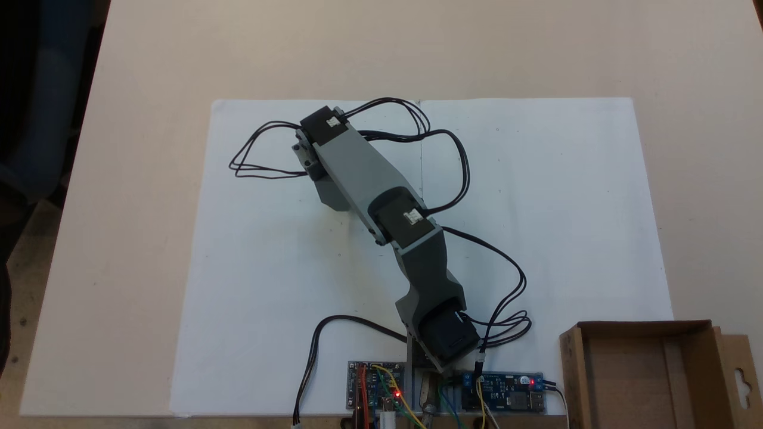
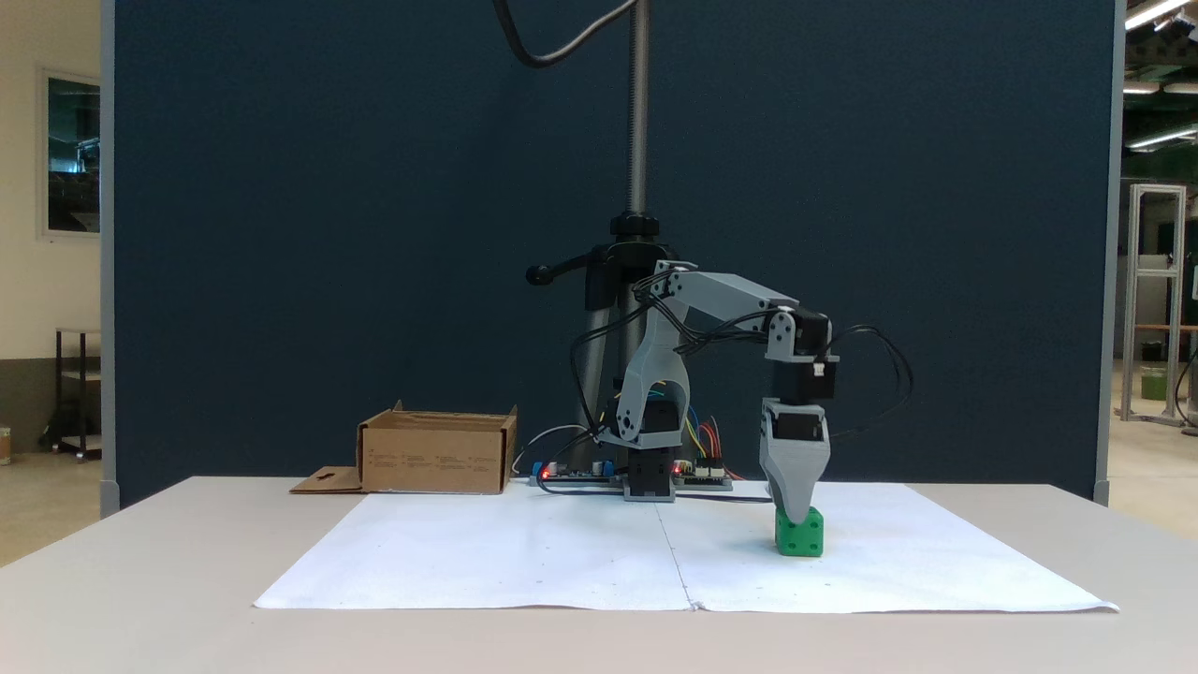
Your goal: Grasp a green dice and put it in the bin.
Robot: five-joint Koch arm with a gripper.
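The green dice (image 2: 803,538) sits on the white paper, to the right of the arm's base in a fixed view. My gripper (image 2: 794,513) points down at a slight tilt with its tip at the dice's top left part. Its jaws line up one behind the other, so whether they are open or shut cannot be told. From above, the arm (image 1: 363,185) covers both the dice and the fingertips. The bin, a brown cardboard box (image 1: 644,326), stands at the bottom right in that view, and far left of the gripper (image 2: 435,454) in the side view.
A large white paper sheet (image 1: 536,208) covers the middle of the beige table (image 1: 119,179). Circuit boards (image 1: 375,387) with lit red LEDs lie at the arm's base. Black cables (image 1: 262,149) loop out around the arm. A camera stand pole (image 2: 638,112) rises behind the base.
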